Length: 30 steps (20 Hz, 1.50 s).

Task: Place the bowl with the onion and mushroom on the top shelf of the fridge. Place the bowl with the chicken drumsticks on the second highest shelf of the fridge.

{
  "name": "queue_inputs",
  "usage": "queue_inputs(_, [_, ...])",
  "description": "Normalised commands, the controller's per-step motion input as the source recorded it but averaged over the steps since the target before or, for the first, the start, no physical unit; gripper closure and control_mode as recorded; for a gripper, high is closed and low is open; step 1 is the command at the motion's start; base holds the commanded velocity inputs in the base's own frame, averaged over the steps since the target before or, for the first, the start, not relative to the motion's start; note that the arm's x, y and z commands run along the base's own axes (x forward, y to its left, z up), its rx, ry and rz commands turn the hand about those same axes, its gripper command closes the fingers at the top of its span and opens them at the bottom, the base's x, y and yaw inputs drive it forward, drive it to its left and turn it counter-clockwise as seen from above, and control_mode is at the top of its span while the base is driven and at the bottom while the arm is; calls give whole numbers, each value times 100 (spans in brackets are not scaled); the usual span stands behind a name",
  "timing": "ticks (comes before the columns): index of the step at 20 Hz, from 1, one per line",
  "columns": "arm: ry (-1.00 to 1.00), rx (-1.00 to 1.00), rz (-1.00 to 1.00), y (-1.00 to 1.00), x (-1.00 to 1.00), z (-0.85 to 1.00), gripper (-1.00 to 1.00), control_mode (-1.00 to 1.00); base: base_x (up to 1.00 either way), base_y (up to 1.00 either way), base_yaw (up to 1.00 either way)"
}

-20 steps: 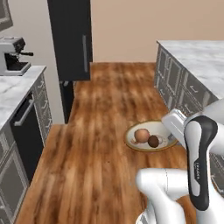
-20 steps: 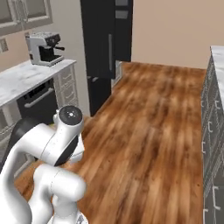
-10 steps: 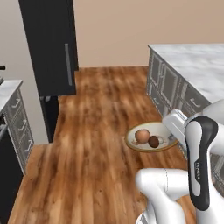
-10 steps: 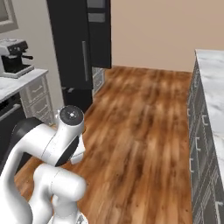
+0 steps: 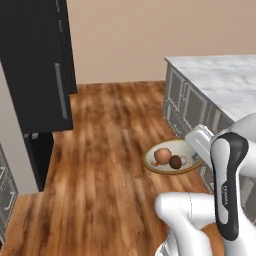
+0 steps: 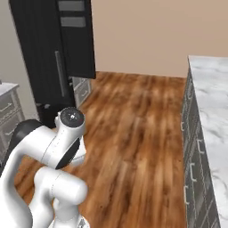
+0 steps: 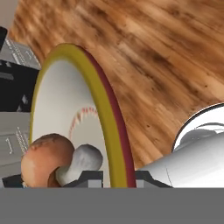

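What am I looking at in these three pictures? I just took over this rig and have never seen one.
The white machine is a robot arm on a driving base in a simulated kitchen. Two pictures come from cameras on the base, behind the arm to its left and right, looking forward over the wooden floor. The third comes from a camera on the hand, looking along the gripper.

The gripper is shut on the rim of a yellow-edged bowl, held above the floor. In it lie the orange-brown onion and the darker mushroom; the hand view shows the mushroom close up with its pale stem.

The tall black fridge stands ahead on the left, doors open. A marble counter with grey cabinets runs along the right.
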Motion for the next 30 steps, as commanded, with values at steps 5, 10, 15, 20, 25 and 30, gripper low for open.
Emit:
queue_inputs(5, [0, 0, 0, 0, 0, 0, 100, 100, 100, -50, -15])
queue_inputs(10, [0, 0, 0, 0, 0, 0, 100, 100, 100, -32, -9])
queue_inputs(15, [0, 0, 0, 0, 0, 0, 100, 100, 100, -28, -9])
queue_inputs(20, [0, 0, 0, 0, 0, 0, 100, 100, 100, -23, -10])
queue_inputs(25, [0, 0, 0, 0, 0, 0, 100, 100, 100, -24, -8])
queue_inputs(30, [0, 0, 0, 0, 0, 0, 100, 100, 100, -22, -10])
